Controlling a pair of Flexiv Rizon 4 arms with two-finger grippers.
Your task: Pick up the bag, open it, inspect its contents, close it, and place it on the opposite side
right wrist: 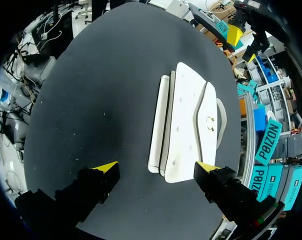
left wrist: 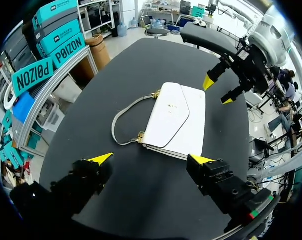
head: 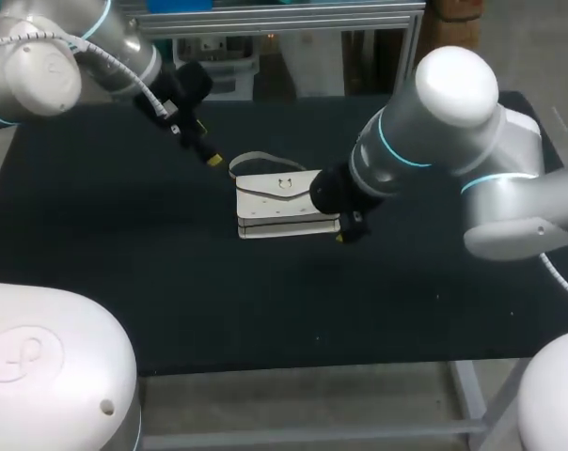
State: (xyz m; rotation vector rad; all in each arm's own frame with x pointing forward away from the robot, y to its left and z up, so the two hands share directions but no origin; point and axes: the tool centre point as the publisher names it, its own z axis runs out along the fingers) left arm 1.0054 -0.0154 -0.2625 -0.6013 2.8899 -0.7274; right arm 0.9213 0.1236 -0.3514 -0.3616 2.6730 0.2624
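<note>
Bag (head: 282, 202) flat, crosswise (strap (head: 251, 158) far side)

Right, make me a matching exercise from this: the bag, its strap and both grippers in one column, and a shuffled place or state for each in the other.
Things:
A. bag
B. strap
C. left gripper
D. right gripper

Places or states:
1. open, close to the strap
2. white, lying flat, flap shut
3. open, at the bag's right end in the head view
4. grey, in a loop beside the bag

Pairs: A-2, B-4, C-1, D-3
</note>
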